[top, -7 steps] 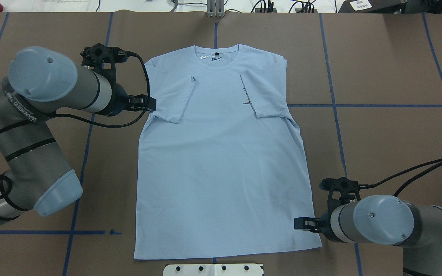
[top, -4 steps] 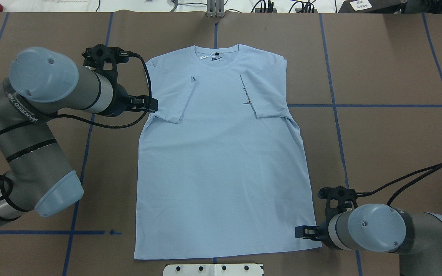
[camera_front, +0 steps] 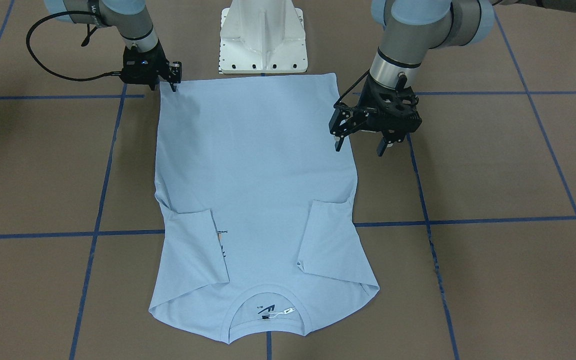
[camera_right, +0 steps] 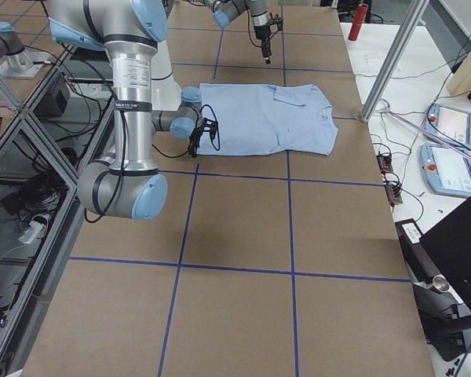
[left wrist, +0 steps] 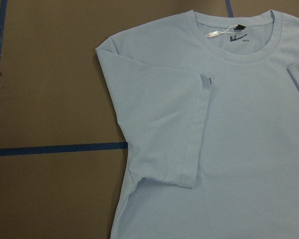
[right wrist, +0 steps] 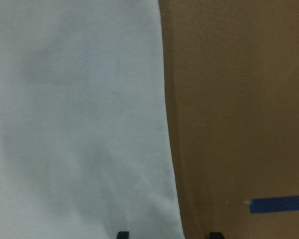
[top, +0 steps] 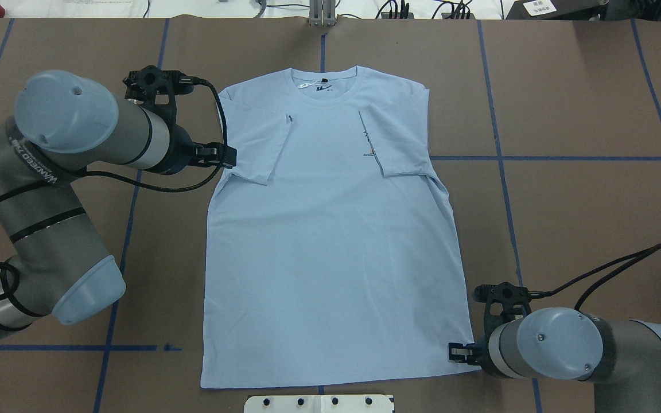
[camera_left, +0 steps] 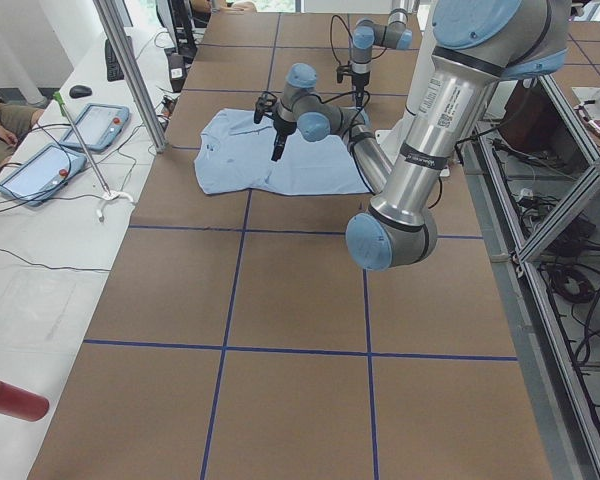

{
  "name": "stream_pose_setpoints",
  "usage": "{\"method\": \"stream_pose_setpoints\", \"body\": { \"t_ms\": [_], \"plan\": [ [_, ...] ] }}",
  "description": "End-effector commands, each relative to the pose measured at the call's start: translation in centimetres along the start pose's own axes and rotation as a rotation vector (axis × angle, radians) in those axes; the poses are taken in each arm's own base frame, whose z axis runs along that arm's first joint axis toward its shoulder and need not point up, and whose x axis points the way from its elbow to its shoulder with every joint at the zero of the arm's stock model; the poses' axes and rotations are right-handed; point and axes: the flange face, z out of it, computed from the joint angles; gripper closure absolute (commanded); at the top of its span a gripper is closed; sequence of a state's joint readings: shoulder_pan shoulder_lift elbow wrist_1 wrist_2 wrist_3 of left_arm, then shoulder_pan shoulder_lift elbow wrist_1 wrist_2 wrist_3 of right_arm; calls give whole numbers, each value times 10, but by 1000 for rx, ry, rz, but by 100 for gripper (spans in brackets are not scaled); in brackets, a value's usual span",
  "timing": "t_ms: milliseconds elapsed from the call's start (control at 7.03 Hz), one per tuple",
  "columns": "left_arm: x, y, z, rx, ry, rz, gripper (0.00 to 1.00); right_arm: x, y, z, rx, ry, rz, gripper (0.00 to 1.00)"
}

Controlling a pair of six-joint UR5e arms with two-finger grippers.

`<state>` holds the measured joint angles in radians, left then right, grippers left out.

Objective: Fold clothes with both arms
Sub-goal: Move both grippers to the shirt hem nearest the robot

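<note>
**Standing open over two edges of the flat shirt**

The light blue T-shirt (top: 330, 241) lies spread on the brown table (top: 566, 103), hem toward the white base (camera_front: 263, 35) and both sleeves folded inward.

Nearest the base, the right gripper (right wrist: 168, 235) is low at the hem corner. The overhead view shows its fingers beside the wrist. Its own camera shows the two black tips apart, one over the cloth and one over the bare table, with the shirt's side edge running between them. They grasp nothing, and whether they touch the cloth I cannot tell.

Further out, the left gripper (camera_front: 359, 151) hangs above the other side edge. The front-facing view shows its fingers spread wide and empty, one over the cloth, one outside it. Its own camera shows no fingers, only what lies ahead: the folded sleeve (left wrist: 164, 134) and, beyond it, the collar (left wrist: 234, 47).
</note>
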<state>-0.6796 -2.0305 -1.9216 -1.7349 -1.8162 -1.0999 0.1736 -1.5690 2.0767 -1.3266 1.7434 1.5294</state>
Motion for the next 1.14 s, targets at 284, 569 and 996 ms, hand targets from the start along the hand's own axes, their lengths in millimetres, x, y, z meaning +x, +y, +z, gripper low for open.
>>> {"method": "stream_pose_setpoints", "body": {
  "t_ms": [284,569,996],
  "plan": [
    [-1,0,1,-1,-2,1,0,-1,1,0,-11,-3,-1,64],
    [-1,0,1,-2,-3,-1,0,-1,2,-4,-10,-6,-1,98],
    [-3,1,3,-4,-7,-3,0,-5,3,-11,-6,-23,-4,100]
  ]
}}
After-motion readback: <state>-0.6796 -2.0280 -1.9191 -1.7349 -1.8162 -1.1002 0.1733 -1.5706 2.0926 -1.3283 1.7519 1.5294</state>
